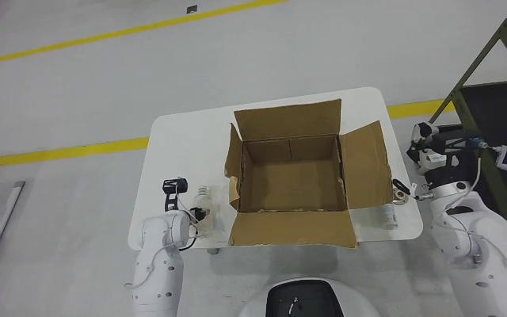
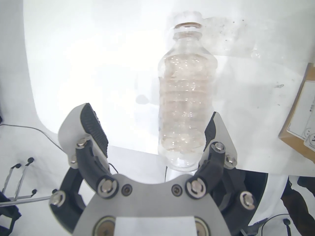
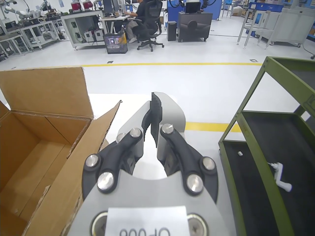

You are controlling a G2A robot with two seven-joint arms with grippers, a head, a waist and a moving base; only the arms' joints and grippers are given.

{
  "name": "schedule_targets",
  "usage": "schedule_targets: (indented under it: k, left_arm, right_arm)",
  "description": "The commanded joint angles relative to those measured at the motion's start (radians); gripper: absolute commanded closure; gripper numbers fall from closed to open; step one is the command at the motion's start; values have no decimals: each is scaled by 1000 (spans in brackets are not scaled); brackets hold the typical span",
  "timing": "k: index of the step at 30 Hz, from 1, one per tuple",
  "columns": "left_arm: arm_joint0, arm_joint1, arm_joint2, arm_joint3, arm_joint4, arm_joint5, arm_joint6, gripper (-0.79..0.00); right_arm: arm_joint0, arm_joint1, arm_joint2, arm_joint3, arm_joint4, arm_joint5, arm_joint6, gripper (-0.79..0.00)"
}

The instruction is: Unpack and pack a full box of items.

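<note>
Item 1: open brown corrugated cardboard box. It stands in the middle of the white round-cornered table with all four flaps folded outward. Its bare floor is in plain sight from above, with nothing on it.

Item 2: clear ribbed plastic bottle. It lies on its side on the tabletop just beside the box's left wall, near the table's front edge. Its capped neck points away from the left arm.

Item 3: left gripper. It hangs low over the table's front left edge, its jaws spread wide. The bottle's base lies between the fingers, close against one and well apart from the other. I cannot tell whether that finger touches the bottle.

Item 4: right gripper. It sits by the table's right edge, just beside the box's right flap. Its ribbed black pads are pressed together with nothing between them.

Item 5: olive-green metal cart with black trays. It stands off the table's right side, and a small white part lies in one tray.

Item 6: small pale object. It is on the table's right front corner, too small to identify.

Item 7: yellow floor lines. They run across the grey floor behind the table.
</note>
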Motion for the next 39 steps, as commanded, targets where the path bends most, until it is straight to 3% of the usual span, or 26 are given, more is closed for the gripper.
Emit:
schedule_targets:
  k: [1, 12, 14, 15, 16, 17, 19, 29, 39]
  left_arm:
    - [4, 2, 6, 14, 23, -5, 25, -785]
    - [-39, 1, 44, 107, 32, 4, 67, -785]
    - [-44, 2, 48, 113, 32, 0, 69, -597]
    - [-45, 2, 50, 115, 31, -1, 70, -539]
    - [-46, 2, 51, 115, 31, -4, 70, -311]
    - [-46, 3, 52, 115, 31, -5, 70, -231]
    - [-44, 4, 52, 114, 28, -11, 71, 0]
    - [-19, 9, 38, 38, 3, -7, 62, 0]
    - [-23, 18, -40, -173, -64, 45, 33, 0]
  right_arm:
    - [-7, 0, -2, -8, 1, 1, -3, 0]
    - [-14, 3, -13, -10, -3, 4, 6, 0]
    - [-12, 3, -14, -9, -2, 6, 9, 0]
    - [-9, 3, -14, -8, 0, 7, 10, 0]
    - [-7, 4, -14, -5, 2, 8, 11, 0]
    - [-4, 4, -15, -2, 4, 9, 14, 0]
    - [2, 4, -17, 3, 9, 9, 18, 0]
    - [31, 4, -25, 13, 75, 19, 52, 0]
    - [64, 3, 10, 0, 289, 20, 134, 0]
